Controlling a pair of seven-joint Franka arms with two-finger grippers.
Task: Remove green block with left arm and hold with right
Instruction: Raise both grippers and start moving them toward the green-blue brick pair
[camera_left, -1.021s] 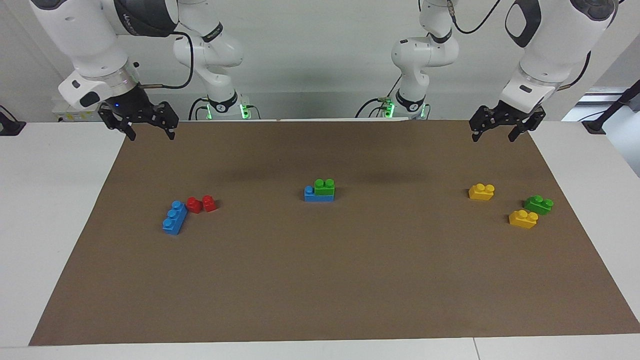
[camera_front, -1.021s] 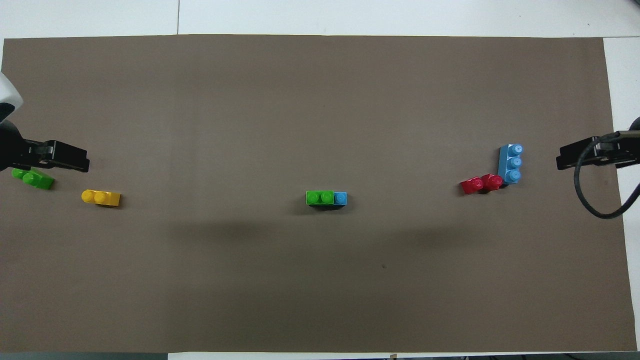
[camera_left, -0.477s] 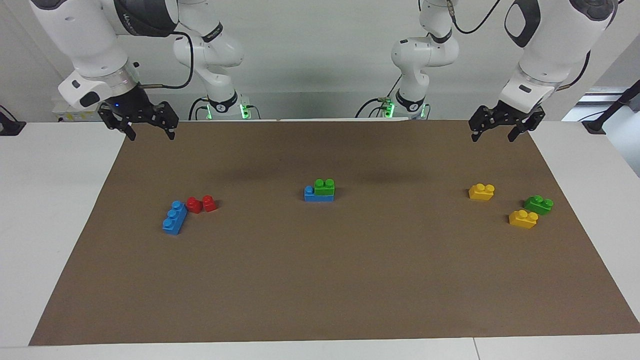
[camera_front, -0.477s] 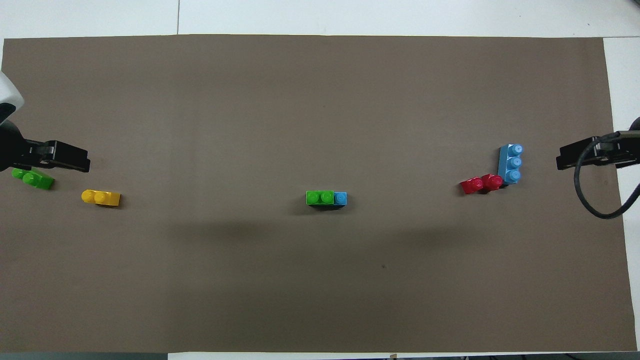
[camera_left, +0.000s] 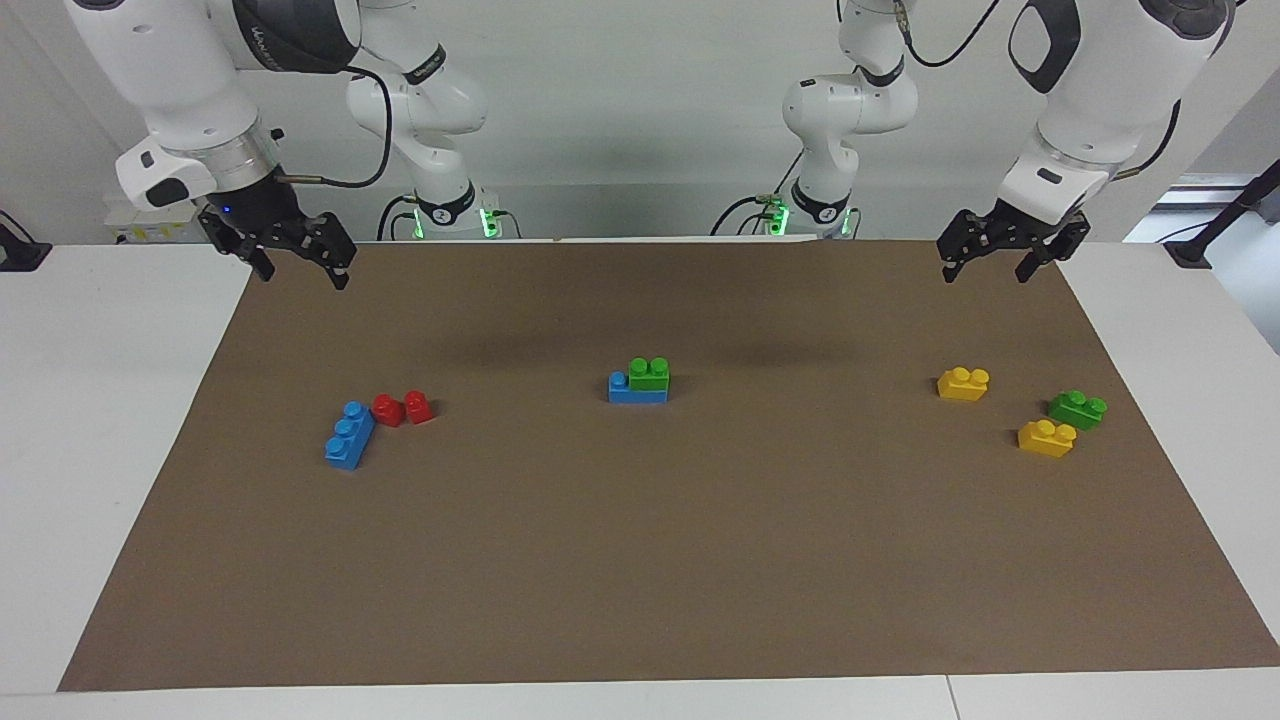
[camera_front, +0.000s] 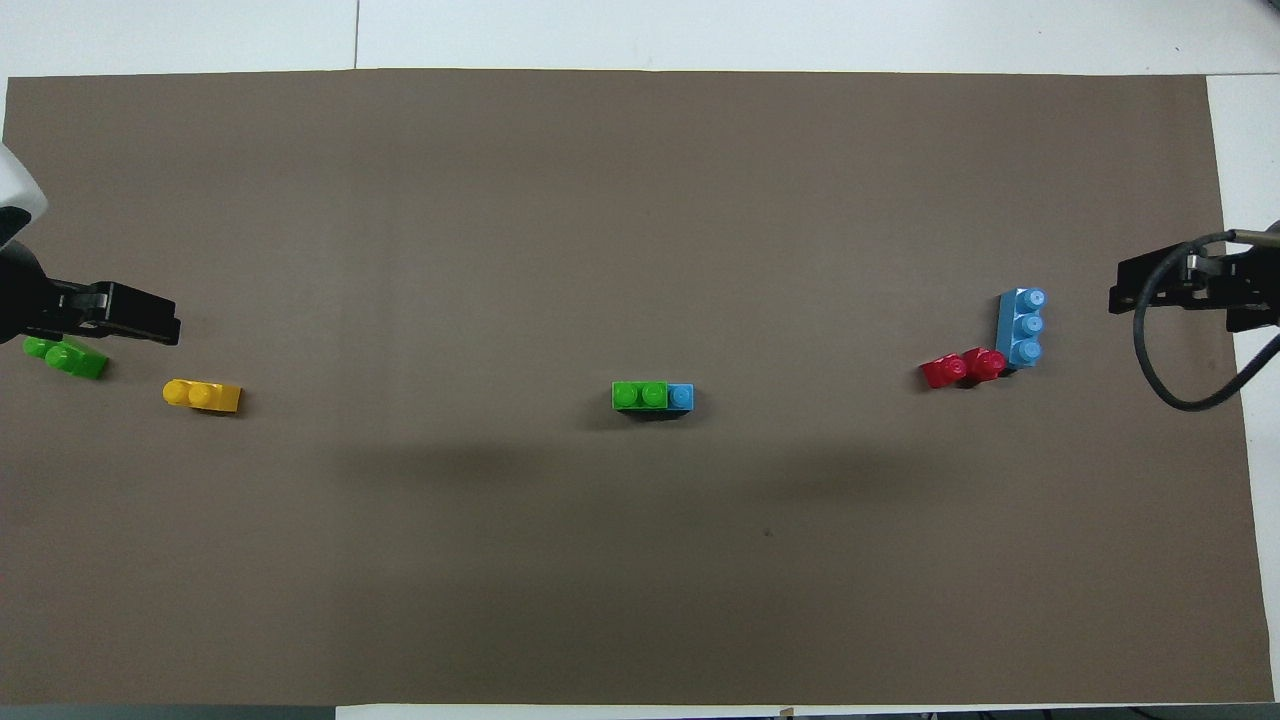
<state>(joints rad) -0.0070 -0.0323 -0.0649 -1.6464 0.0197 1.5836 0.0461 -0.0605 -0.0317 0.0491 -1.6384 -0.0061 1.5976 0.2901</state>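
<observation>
both arms white w/ rounded glossy shells, dark grey/black joint sections. black cables loop along each. green lights at the two bases. left tool (camera_left: 985, 262) and right tool (camera_left: 296, 263) black, two-finger, w/ linkage parts. right arm has silver ring above wrist, small blue light, white box w/ dark window.

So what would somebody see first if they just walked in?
Probably the green block stuck on top of a blue brick in the middle of the brown mat. Then the left gripper and right gripper, both open, hanging over the mat's left and right sides, holding nothing.
</observation>
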